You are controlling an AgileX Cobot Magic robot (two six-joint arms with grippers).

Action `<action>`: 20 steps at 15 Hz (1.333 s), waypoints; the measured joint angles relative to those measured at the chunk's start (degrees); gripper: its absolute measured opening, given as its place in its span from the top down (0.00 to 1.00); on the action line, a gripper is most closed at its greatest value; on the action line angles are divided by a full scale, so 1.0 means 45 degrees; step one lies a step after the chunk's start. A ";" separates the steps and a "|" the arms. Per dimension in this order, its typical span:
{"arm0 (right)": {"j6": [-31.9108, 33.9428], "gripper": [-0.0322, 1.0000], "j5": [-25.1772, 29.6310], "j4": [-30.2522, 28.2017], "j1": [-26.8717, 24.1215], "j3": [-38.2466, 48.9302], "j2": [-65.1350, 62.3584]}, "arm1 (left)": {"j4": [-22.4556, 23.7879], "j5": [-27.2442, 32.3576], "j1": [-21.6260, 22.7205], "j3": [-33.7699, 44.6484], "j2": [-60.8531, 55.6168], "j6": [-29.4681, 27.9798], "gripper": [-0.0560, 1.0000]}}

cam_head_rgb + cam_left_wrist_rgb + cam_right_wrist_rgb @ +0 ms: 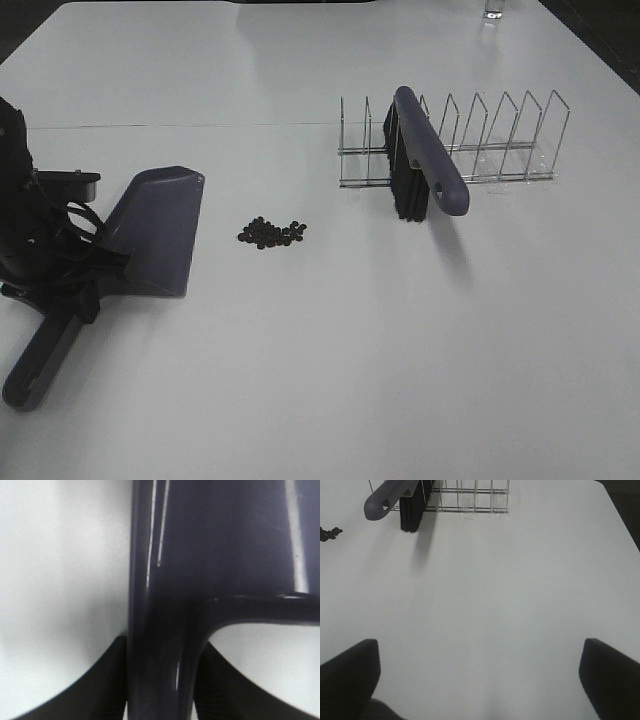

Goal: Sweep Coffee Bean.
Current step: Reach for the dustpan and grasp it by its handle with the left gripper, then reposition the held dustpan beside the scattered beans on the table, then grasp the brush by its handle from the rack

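A small pile of dark coffee beans (pixel 272 233) lies on the white table (pixel 330 360); its edge also shows in the right wrist view (pixel 329 532). The purple dustpan (pixel 155 230) rests left of the pile, its mouth facing the beans. My left gripper (pixel 85 285) is shut on the dustpan's handle (pixel 160 630), with a dark finger (pixel 95 690) on each side. A purple brush (pixel 425 165) with black bristles leans in the wire rack (pixel 500 140). My right gripper (pixel 480 680) hovers open over bare table, well short of the brush (pixel 385 500).
The wire rack stands at the back right with several empty slots. A clear glass (pixel 493 10) stands at the far edge. The table's right corner (pixel 620 510) drops off to a dark floor.
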 joint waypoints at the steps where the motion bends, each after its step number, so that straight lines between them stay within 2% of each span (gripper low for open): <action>1: 0.0000 0.02 0.0000 0.0000 0.0000 0.0000 0.0000 | 0.0000 0.0000 0.0000 0.0000 0.0000 0.0000 0.63; 4: 0.0000 0.02 0.0000 0.0000 0.0000 0.0000 0.0000 | -0.0038 -0.0076 0.0000 0.0000 0.0000 0.0051 0.63; 8: 0.0000 0.02 0.0000 0.0000 0.0000 0.0000 0.0000 | -0.0064 -0.0204 0.0000 0.0000 0.0000 0.0866 0.63; 12: 0.0000 0.02 0.0000 0.0000 0.0000 0.0000 0.0000 | -0.0051 -0.0280 -0.0102 0.0000 0.0000 0.0866 0.63; 13: 0.0000 0.02 0.0000 0.0000 0.0000 0.0000 0.0000 | 0.0013 -0.0280 -0.0611 0.0000 0.0000 0.0675 0.63; 15: 0.0000 0.02 -0.0013 -0.0509 0.0000 0.0000 0.0000 | 0.0140 -0.0280 -0.0942 0.0000 0.0000 -0.0242 0.63; 17: 0.0000 0.02 -0.0025 -0.1273 0.0000 0.0000 0.0000 | 0.0318 -0.0255 -0.0955 0.0000 0.0000 -0.0700 0.63; 20: 0.0000 0.02 -0.0115 -0.1439 0.0000 0.0000 0.0000 | 0.0777 -0.0153 -0.0955 0.0000 0.0000 -0.0980 0.63</action>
